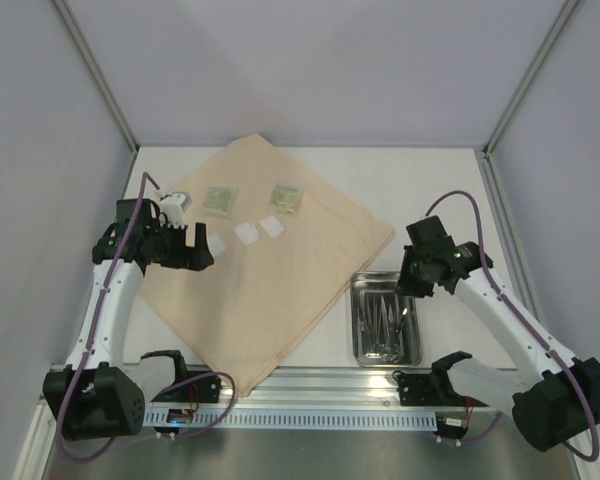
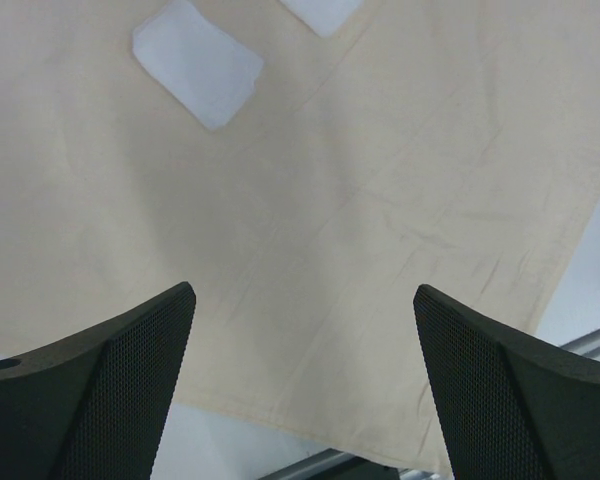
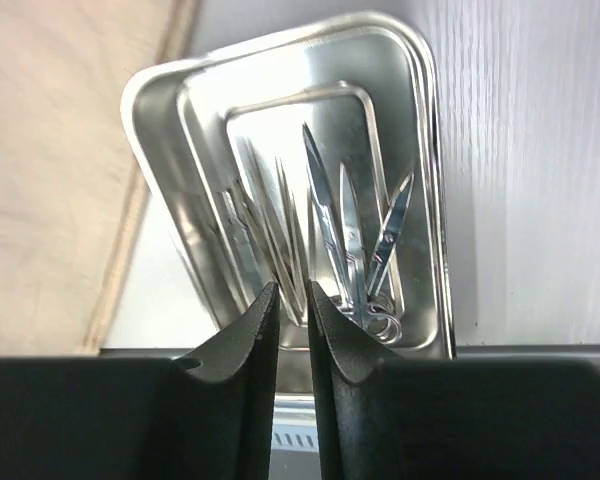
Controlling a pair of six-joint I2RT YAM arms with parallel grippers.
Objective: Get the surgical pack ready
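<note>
Tray [image 3: 432,150] holds scissors [image 3: 352,240], tweezers [image 3: 270,228]; right fingers [image 3: 242,380] nearly closed, seemingly empty; left fingers [image 2: 110,390] wide, empty.

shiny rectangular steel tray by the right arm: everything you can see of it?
The shiny rectangular steel tray has rounded corners, a raised rim and a stepped, mirror-bright floor. It sits flat on the white table, just right of the tan cloth sheet, one corner overlapping its edge. Small metal scissors and tweezers lie loose inside.

White table [image 1: 430,190] carries a tan cloth [image 1: 280,290] (spread flat) and a steel tray [image 1: 356,320].
</note>
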